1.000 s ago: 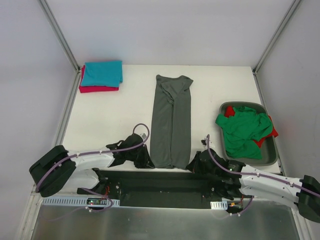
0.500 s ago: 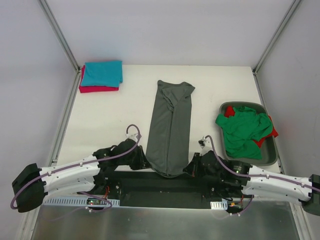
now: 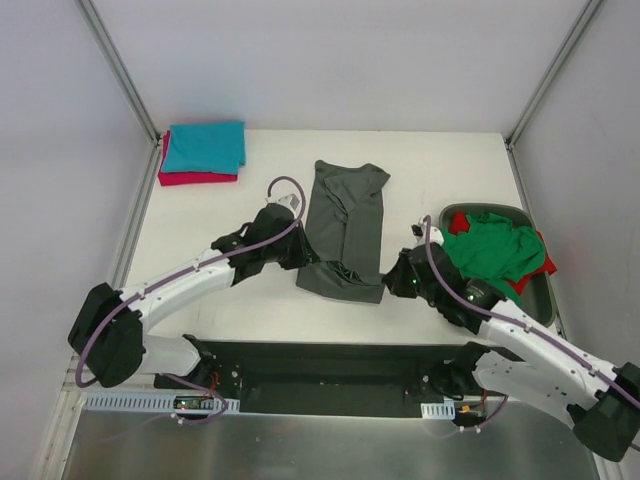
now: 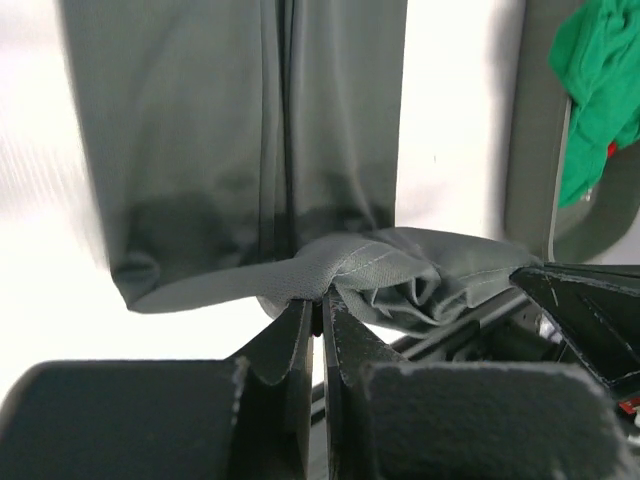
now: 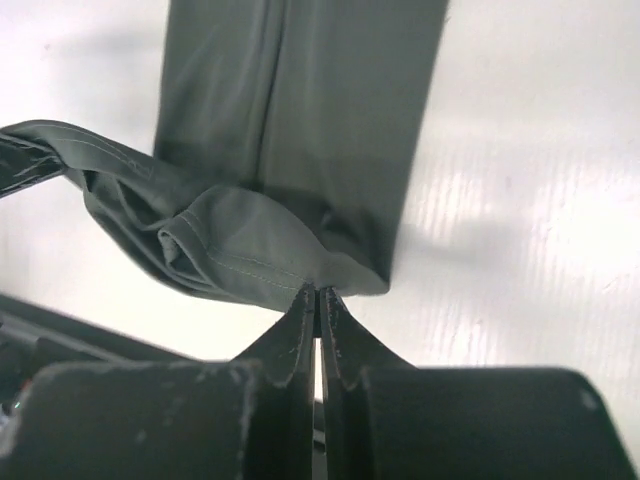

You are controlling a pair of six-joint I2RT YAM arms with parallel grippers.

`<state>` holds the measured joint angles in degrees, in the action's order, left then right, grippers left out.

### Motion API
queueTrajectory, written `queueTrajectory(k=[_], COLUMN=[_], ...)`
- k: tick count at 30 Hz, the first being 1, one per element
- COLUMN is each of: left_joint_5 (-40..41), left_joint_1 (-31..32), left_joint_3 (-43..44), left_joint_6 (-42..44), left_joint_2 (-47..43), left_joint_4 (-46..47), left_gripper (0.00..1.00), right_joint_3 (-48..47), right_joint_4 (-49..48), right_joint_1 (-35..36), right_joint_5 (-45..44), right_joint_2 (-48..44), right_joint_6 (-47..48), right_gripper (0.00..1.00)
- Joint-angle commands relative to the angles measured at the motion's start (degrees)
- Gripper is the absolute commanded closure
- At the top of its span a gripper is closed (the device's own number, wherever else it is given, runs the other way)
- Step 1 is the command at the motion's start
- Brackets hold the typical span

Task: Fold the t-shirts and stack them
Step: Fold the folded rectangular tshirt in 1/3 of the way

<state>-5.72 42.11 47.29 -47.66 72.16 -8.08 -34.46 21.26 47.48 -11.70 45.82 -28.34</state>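
Note:
A dark grey t-shirt (image 3: 345,215), folded into a long strip, lies down the middle of the table with its near end lifted and doubled back. My left gripper (image 3: 303,256) is shut on that hem's left corner (image 4: 318,290). On the hem's right corner (image 5: 318,283) my right gripper (image 3: 400,278) is also shut. The raised hem (image 3: 340,280) hangs between the two grippers above the strip. A teal t-shirt (image 3: 205,146) lies folded on a crimson-pink t-shirt (image 3: 195,179) at the far left. A green t-shirt (image 3: 488,258) is crumpled over a red t-shirt (image 3: 547,266).
The dark grey oval tub (image 3: 540,310) at the right holds the green and red shirts, close beside my right arm. Metal frame posts (image 3: 120,70) rise at the table's back corners. A black base plate (image 3: 310,375) runs along the near edge.
Both grippers have risen from the near edge and moved toward the far side, carrying the grey shirt's near hem up and over the strip, so the visible strip is now shorter.

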Motion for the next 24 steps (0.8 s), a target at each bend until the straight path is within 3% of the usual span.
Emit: queueTrajectory(k=[1,12,24], left_joint_5=[-0.3,-6.2,-10.0], left_joint_1=[-3.0,-9.8,-14.4], left_joint_3=[6.9,17.6,24.6], left_joint_6=[5.3,9.6,11.5], left_joint_2=[5.4,17.9,27.2], left_joint_4=[-0.2,0.2,0.2], left_gripper=[1.0,1.0,1.0], right_joint_3=[-5.5,-13.8,-20.6], right_joint_4=[-4.8,-12.4,-16.8], right_joint_1=[-6.2,-18.0,-23.8], right_joint_5=[3.4,15.3,21.1], right_joint_2=[6.1,20.7,34.2], right_joint_6=[9.2,13.5,15.0], right_gripper=[0.99,0.99,0.99])
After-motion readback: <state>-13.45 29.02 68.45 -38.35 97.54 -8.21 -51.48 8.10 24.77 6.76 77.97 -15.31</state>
